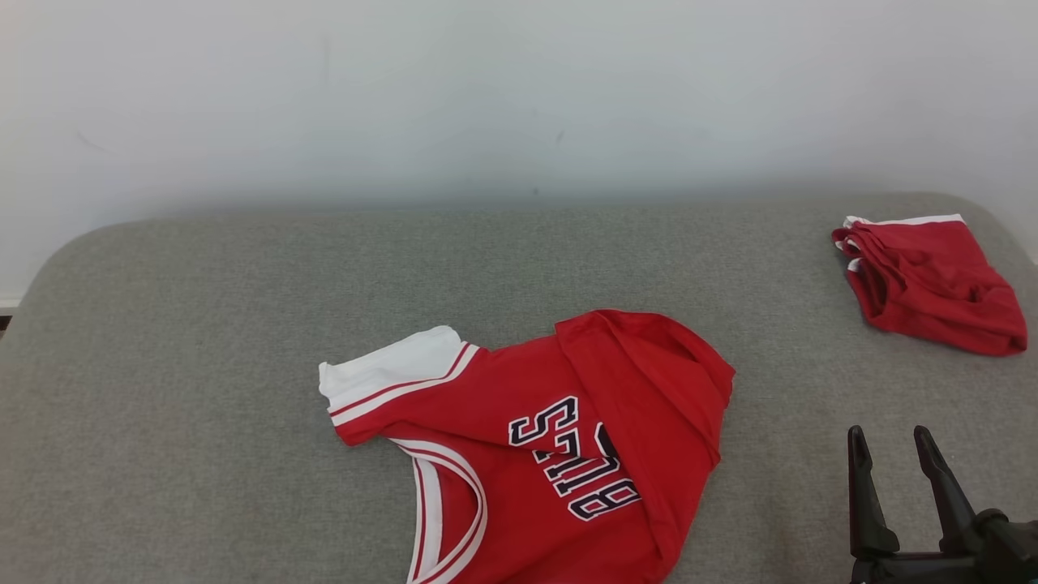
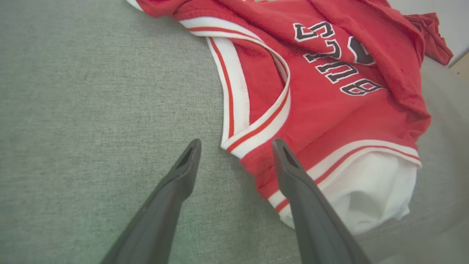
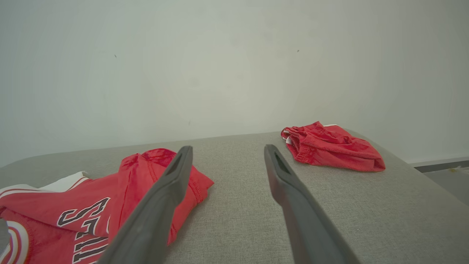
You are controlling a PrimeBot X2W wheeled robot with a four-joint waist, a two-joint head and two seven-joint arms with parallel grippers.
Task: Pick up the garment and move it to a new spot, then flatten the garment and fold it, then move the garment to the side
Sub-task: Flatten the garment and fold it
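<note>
I judge I am at the first step, the pick-up, with nothing lifted yet; the red jersey (image 1: 568, 405) lies crumpled at the lower centre of the head view on the grey padded surface (image 1: 203, 324), its right-hand part folded over the dark lettering and a white-trimmed panel sticking out at its left. My left gripper (image 2: 236, 146) is spread wide and holds nothing; in the left wrist view one finger stands over bare grey fabric and the other crosses the jersey's striped edge just beside the neckline, though I cannot tell whether it touches the cloth. My right gripper (image 1: 890, 438) sits at the lower right of the head view, also wide and empty, well apart from the jersey's nearest edge. A second red garment (image 1: 932, 284), bundled, lies at the upper right near the surface's far corner, below the pale wall (image 1: 519, 97); I take it as no part of this step.

Next, I reckon the left gripper must come down so the striped edge lies between its fingers, then close on it; the right gripper needs to reach the folded-over side, so the jersey comes up by two points rather than in a bunch.
</note>
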